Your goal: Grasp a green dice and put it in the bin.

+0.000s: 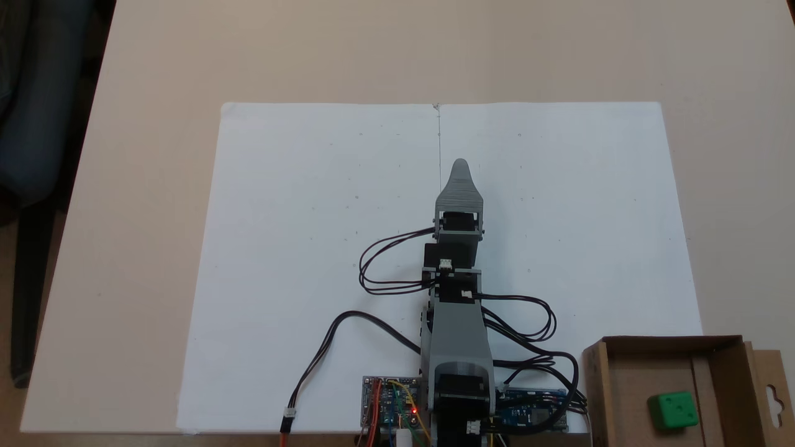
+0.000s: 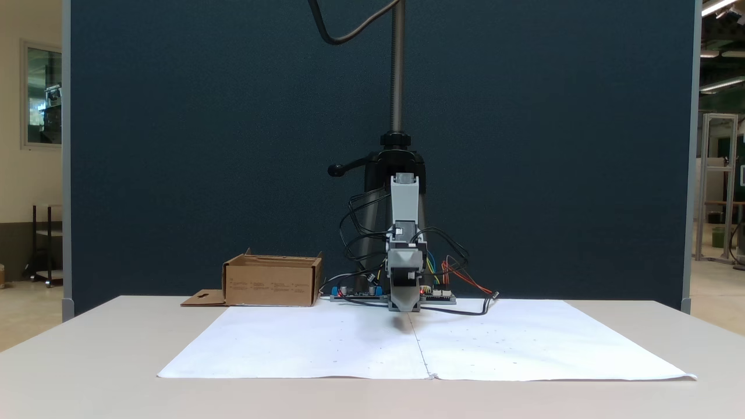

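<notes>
White paper sheets [image 1: 310,248] cover the beige table [image 1: 136,186] (two, meeting along a centre seam); a dark blue partition [image 2: 204,145] stands behind; circuit boards [image 1: 390,402] with coloured wires sit at the paper's edge.

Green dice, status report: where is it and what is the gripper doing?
Gripper over the white paper, nothing held, jaws unreadable. Green dice inside the bin. Nothing in the way.

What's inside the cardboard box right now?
In a fixed view from above, the green dice lies on the floor of the bin. The bottom of the picture cuts off the bin's near part. In the other fixed view the bin's wall hides the inside.
</notes>
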